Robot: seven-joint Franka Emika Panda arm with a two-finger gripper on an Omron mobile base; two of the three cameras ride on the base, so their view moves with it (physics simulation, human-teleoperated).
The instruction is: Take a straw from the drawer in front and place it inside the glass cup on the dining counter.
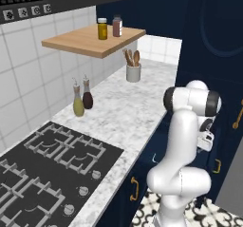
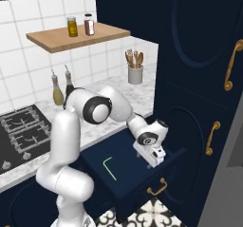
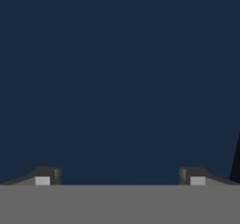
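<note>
The navy-blue drawer (image 2: 130, 173) stands pulled out below the marbled counter edge. On its dark floor, left of centre, lies the thin light-green straw (image 2: 109, 167) with its bent end pointing right. My gripper (image 2: 157, 160) hangs over the drawer's right part, well to the right of the straw, pointing down. In the hand view my gripper (image 3: 120, 177) is open, fingertips (image 3: 47, 176) wide apart, with nothing between them and plain dark-blue drawer surface ahead. The glass cup and the dining counter are out of view.
A marbled counter (image 1: 123, 107) carries a black stove (image 1: 52, 169), two oil bottles (image 1: 83, 100) and a utensil holder (image 2: 135, 74). A wooden shelf (image 2: 71, 38) holds two jars. Tall navy cabinet doors with gold handles (image 2: 231, 64) rise right of the drawer.
</note>
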